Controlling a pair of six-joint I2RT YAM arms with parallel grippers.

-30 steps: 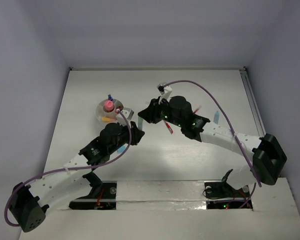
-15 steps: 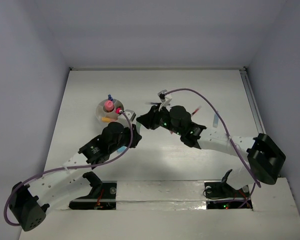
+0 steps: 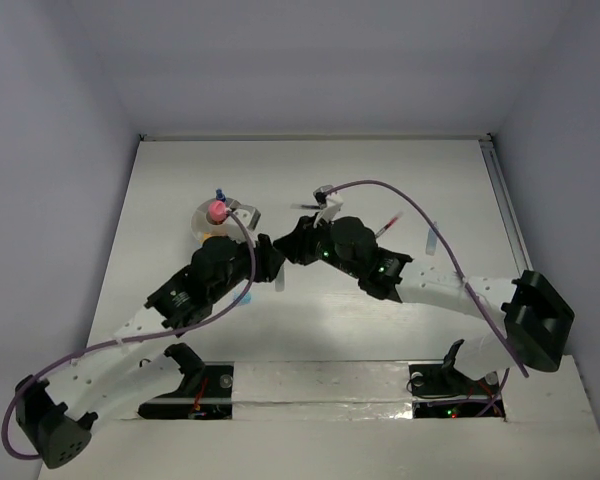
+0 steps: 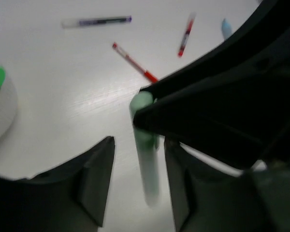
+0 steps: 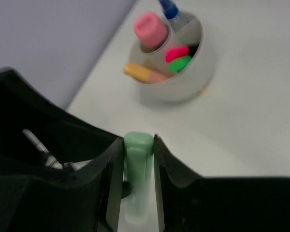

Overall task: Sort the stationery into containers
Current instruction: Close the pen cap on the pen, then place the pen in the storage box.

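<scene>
Mint stick [image 5: 137,162] tight between right jaws, apparently loose between left jaws.

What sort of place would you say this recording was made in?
Most likely a robotics lab test cell: a bare white table boxed in by plain panels, two arms bolted at its near edge, and a cup of markers with loose pens.
</scene>
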